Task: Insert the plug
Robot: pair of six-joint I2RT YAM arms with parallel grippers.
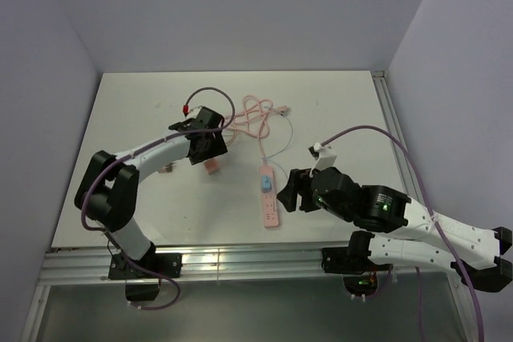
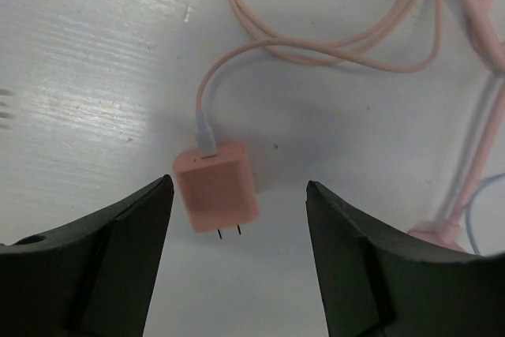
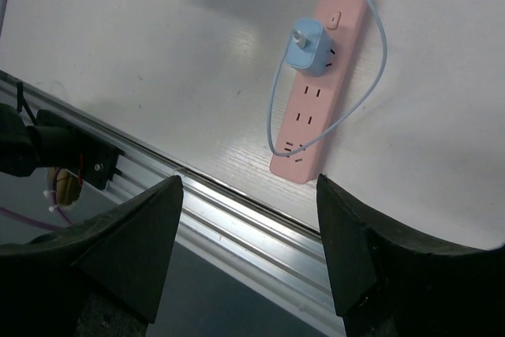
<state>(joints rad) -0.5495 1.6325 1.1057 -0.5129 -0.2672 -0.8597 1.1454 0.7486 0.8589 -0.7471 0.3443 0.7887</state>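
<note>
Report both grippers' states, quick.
Left gripper: open, holding nothing; the pink charger plug shows between its jaws.
Right gripper: open, empty, near the pink power strip.

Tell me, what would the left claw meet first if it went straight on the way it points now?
Probably the pink charger plug, lying on the table ahead of the open left claw; depth unclear.

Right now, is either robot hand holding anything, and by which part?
Nothing is held. The left gripper is open over the pink plug; the right gripper is open and empty.
</note>
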